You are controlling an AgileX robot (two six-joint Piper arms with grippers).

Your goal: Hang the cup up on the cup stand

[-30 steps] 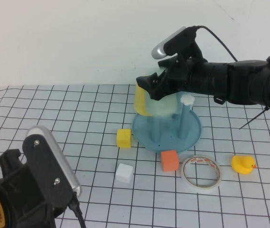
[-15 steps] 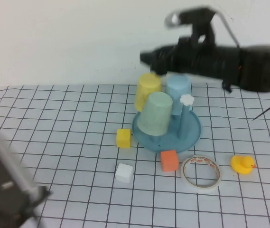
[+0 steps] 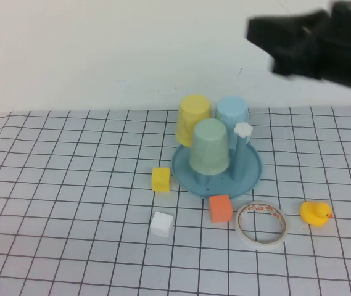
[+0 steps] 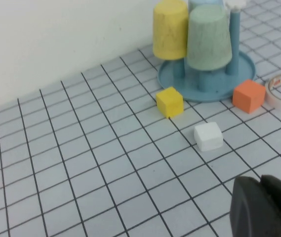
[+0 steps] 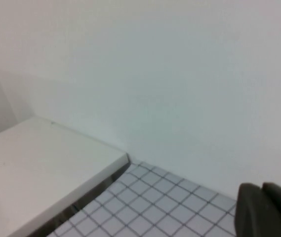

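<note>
High view: pale mint-green plastic tumbler [image 3: 209, 146] sits upside down on a peg of the round blue cup stand [image 3: 217, 172], closed bottom up, mouth down toward the dish, long axis near vertical. It is the front cup, nearest the robot. Yellow plastic cup [image 3: 193, 120] hangs inverted behind it on the left, light blue plastic cup [image 3: 232, 117] inverted behind on the right. One blue peg with a white flower knob [image 3: 243, 129] stands bare just right of the mint tumbler.

Right gripper [image 3: 268, 34] is high at the upper right, blurred, well apart from the stand, claw closed on nothing. Left gripper [image 4: 263, 207] shows only as a dark tip in the left wrist view, high over the grid table [image 3: 70, 185], well clear of the stand, jaws closed and empty.

Loose on the table: small yellow cube [image 3: 160, 179] just left of the dish, orange cube [image 3: 220, 208] just in front of it, white cube [image 3: 161, 224] nearer the robot, roll of tape [image 3: 261, 224] lying flat beside the orange cube, yellow rubber duck [image 3: 316, 213] right of the tape.
</note>
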